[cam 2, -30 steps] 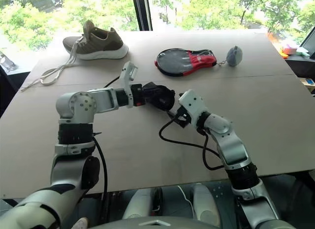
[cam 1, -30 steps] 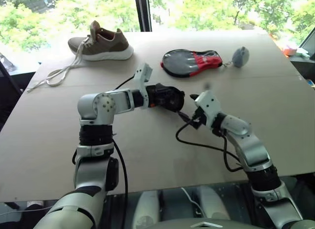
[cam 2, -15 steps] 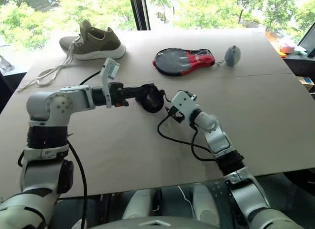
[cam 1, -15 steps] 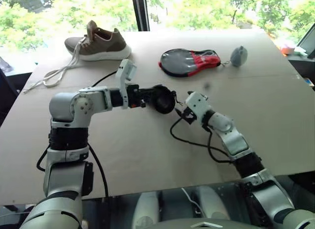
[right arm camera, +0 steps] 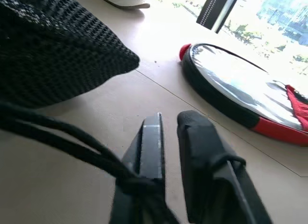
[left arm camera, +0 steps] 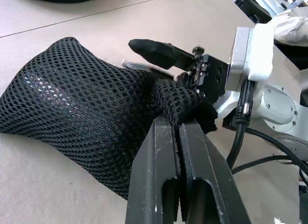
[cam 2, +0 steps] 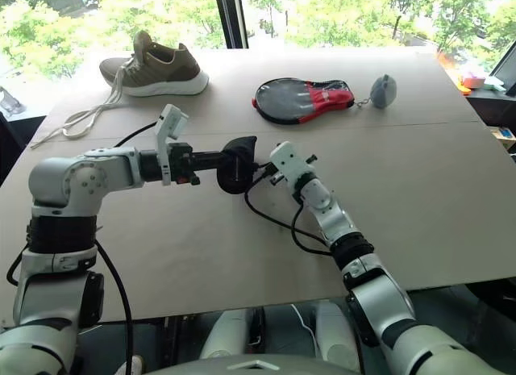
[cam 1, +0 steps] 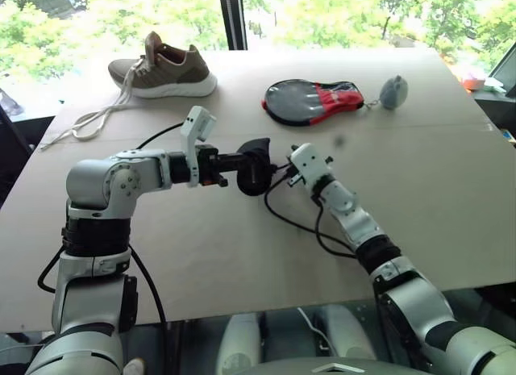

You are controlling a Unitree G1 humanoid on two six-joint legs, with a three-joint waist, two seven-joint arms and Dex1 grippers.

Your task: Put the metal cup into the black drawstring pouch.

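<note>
Behind the pale, matte table stand bright windows full of green trees; at the far edge lie an olive-brown sneaker with loose white laces, a flat black-and-red paddle-shaped case and a grey fuzzy ball just beside it.

Near the middle of the table is the black drawstring pouch, a soft bag of open honeycomb mesh, bulging and rounded, with one pointed corner standing up; a little pale shine shows through the mesh, but I cannot tell if this is the metal cup; a thin black cord runs from it across the right wrist view.

The left gripper reaches almost level toward the centre from a bent arm; its two black fingers are pressed together on a bunched fold of the pouch's fabric; the right gripper comes from the other side, arm stretched long and low, fingertips near the pouch; its jaws stand narrow, almost together, with nothing clearly between them.
</note>
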